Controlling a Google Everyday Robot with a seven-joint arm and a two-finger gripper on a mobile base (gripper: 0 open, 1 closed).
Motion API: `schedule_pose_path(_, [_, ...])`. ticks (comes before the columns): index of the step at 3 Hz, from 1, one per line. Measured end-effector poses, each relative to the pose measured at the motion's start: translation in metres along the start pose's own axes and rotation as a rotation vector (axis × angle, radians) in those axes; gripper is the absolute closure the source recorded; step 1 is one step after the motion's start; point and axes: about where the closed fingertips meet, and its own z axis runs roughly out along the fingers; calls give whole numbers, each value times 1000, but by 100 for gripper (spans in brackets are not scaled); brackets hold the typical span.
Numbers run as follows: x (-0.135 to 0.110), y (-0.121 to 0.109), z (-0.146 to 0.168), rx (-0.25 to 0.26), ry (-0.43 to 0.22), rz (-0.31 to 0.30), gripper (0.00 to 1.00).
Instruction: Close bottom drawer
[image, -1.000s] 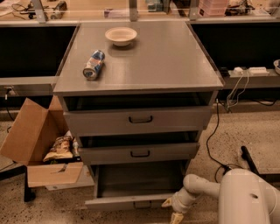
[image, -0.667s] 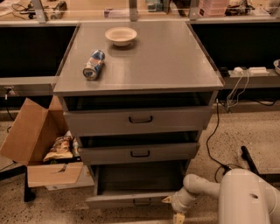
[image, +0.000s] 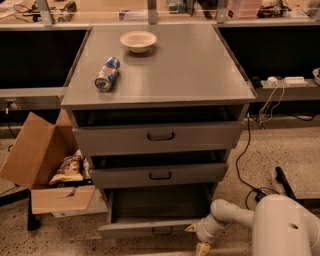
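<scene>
The bottom drawer (image: 150, 228) of the grey cabinet is pulled out, its slim front panel low in the view with a small dark handle (image: 162, 231) at centre and a plain grey tray behind. My gripper (image: 198, 239) is at the drawer front's right end, on the end of the white arm (image: 235, 215) coming from the lower right. One pale fingertip (image: 191, 228) points at the front panel's right edge, and another (image: 202, 248) hangs down.
The medium drawer (image: 159, 175) and the tall top drawer (image: 158, 136) stand slightly open above. A can (image: 107, 74) and a bowl (image: 138, 40) lie on the cabinet top. An open cardboard box (image: 45, 170) with snack bags stands left. Cables (image: 250, 165) run on the right floor.
The drawer front and my gripper are about where they were. The rest is unchanged.
</scene>
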Motion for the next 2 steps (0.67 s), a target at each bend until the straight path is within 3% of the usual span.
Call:
schedule_pose_path(1, [9,-17,-8,69,19,-29,43])
schedule_pose_path(2, [12,-25,-11,100,24,-40,72])
